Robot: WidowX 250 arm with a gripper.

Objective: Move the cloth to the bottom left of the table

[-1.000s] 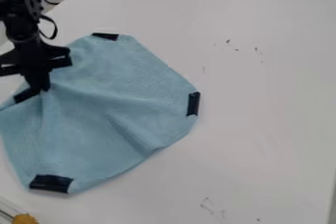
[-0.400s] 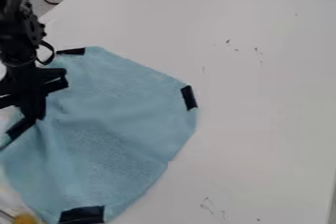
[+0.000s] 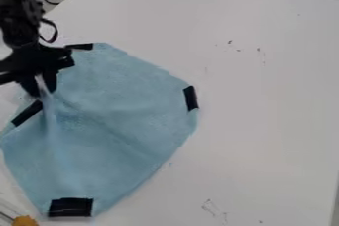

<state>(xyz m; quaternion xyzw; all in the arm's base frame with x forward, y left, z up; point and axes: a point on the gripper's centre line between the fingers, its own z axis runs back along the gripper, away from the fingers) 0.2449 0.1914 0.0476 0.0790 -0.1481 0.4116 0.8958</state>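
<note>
Your gripper (image 3: 42, 92) hung released, fingers parted around a peak in the blue cloth (image 3: 119, 116), likely to leave it on the table's (image 3: 265, 121) lower left.

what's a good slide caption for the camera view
Black gripper astride a raised fold of blue cloth with black patches along its edge, at the left of a white table.

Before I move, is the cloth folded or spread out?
Spread: the cloth lies opened out, its black patches well apart along the edges, though creases run from a raised peak at the tool.
</note>
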